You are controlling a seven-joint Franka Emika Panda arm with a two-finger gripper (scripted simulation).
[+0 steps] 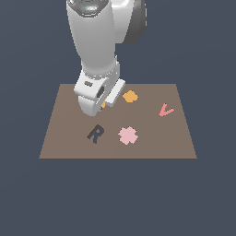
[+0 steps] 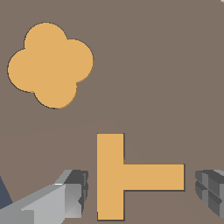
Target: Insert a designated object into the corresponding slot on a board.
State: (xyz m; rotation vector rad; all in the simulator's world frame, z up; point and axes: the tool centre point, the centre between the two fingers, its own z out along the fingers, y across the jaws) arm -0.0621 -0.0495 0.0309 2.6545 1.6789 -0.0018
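Wrist view shows you the end effector (image 2: 142, 190) spread open, straddling the orange T (image 2: 124, 177) ungripped on the board (image 2: 166, 78), with grasping and insertion done.

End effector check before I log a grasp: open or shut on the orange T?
Open. In the wrist view the end effector has fingers either side of the orange T, with gaps showing.

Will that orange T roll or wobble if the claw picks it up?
Probably not. The T lies flat with straight edges, so rolling looks unlikely. It looks rigid. The fingers flank it lengthwise, off-centre, so it might twist slightly.
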